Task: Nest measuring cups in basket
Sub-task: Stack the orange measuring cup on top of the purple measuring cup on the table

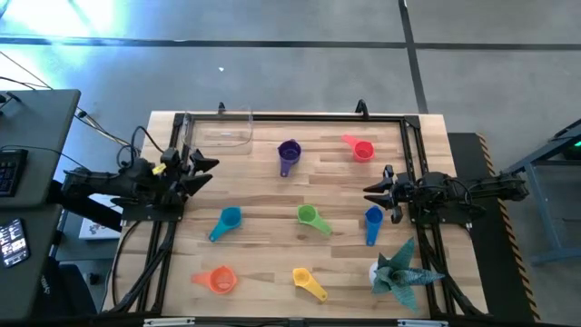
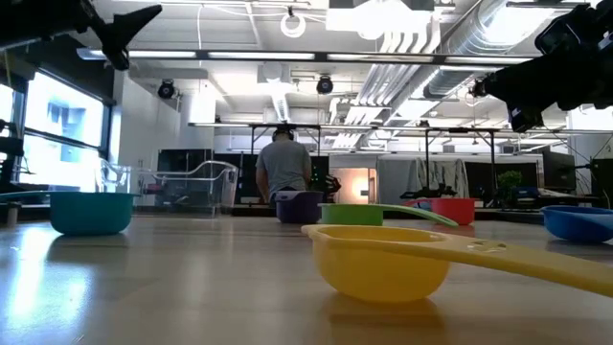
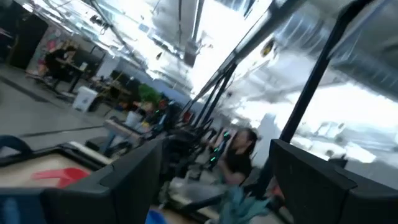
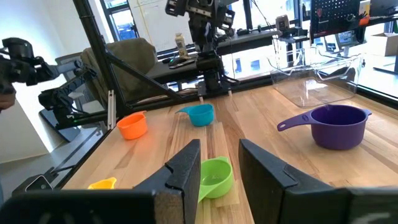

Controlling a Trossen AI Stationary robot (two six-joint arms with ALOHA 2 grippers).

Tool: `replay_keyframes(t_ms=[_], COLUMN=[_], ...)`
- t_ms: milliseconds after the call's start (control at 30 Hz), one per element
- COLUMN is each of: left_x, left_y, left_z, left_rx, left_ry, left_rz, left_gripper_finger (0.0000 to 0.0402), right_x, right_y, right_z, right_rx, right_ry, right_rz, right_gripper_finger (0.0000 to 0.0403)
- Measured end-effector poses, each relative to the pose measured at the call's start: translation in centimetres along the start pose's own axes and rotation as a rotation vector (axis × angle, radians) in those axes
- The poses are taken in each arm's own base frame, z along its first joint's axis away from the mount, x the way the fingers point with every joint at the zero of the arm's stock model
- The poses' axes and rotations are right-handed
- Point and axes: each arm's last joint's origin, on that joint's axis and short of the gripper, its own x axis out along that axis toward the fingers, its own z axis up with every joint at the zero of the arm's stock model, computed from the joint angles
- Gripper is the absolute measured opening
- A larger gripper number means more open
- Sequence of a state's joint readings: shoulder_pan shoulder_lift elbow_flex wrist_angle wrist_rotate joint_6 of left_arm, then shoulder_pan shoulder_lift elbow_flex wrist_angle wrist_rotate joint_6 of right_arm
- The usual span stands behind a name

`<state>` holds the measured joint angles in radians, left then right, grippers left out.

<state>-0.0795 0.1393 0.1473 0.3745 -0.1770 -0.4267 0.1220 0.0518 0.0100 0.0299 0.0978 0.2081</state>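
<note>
Seven measuring cups rest on their bases on the wooden table: purple (image 1: 289,153), red (image 1: 360,148), light blue (image 1: 227,221), green (image 1: 310,217), dark blue (image 1: 373,221), orange (image 1: 218,279) and yellow (image 1: 307,282). The clear basket (image 1: 218,130) stands at the far left corner with nothing in it. My left gripper (image 1: 212,173) hovers open above the table's left side, near the basket. My right gripper (image 1: 368,194) hovers open on the right, above the dark blue cup. In the right wrist view its open fingers (image 4: 186,168) frame the green cup (image 4: 214,177) farther off.
A teal spiky plant figure (image 1: 399,272) stands at the near right corner. Black frame rails (image 1: 413,154) run along the table's edges. In the low view a person (image 2: 283,168) stands in the room behind the table. Bare wood lies between the scattered cups.
</note>
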Motion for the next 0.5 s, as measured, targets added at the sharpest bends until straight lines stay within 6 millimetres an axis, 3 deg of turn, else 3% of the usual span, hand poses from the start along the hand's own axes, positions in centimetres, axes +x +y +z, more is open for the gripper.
replay_keyframes(t_ms=[500], left_x=[1.2], left_y=[-2.3], left_z=[4.4], left_rx=[0.063], left_ry=[0.412], left_rz=[0.179], left_gripper_finger=[0.0286], right_x=[0.0], right_y=[0.0], right_z=[0.0], right_rx=[0.0], right_ry=[0.0], right_rz=[0.0], right_gripper_finger=[0.0101])
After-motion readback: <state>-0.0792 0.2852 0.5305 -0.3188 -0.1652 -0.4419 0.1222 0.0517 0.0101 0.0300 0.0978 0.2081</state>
